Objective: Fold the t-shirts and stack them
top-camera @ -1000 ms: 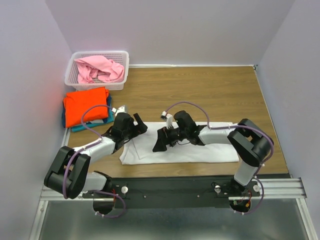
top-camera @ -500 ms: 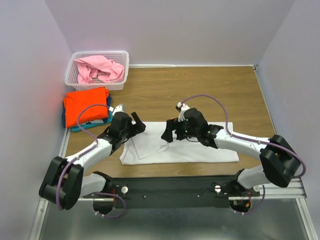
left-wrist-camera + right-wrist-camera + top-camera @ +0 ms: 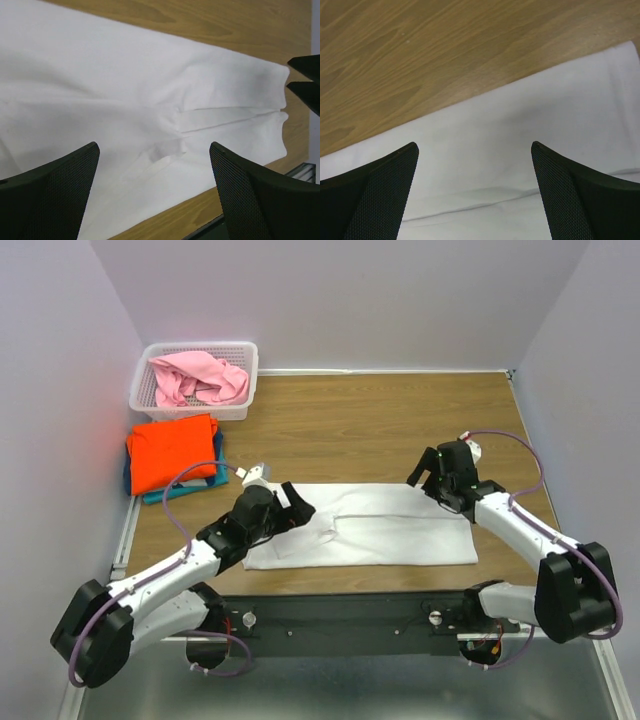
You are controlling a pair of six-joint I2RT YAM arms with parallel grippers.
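1. Lying lower centre, white cloth t-shirt [image 3: 380, 535] is half-folded
2. Folded bright orange t-shirt [image 3: 172, 452] tops teal t-shirt [image 3: 168, 495], left
3. Crumpled pink t-shirt [image 3: 200, 378] sits unfolded in white lattice basket [image 3: 243, 390], upper left
4. Wide open and empty: left claw [image 3: 296, 510], right claw [image 3: 424, 469]

Left hand [image 3: 296, 503] and right hand [image 3: 423, 468] hover over the white t-shirt [image 3: 390, 532].

Twin arms, the left arm [image 3: 175, 570] and right arm [image 3: 515, 523], are built of white links joined by bulky black joints. Both share a black base plate [image 3: 340, 612] at six o'clock in the overhead view, fixed to an aluminium rail [image 3: 570, 615]. A purple cable [image 3: 180, 473] loops along each arm. A small white camera [image 3: 255, 475] sits on each wrist. The fingers [image 3: 55, 190] are black, broad and curved, with a fine mesh texture.
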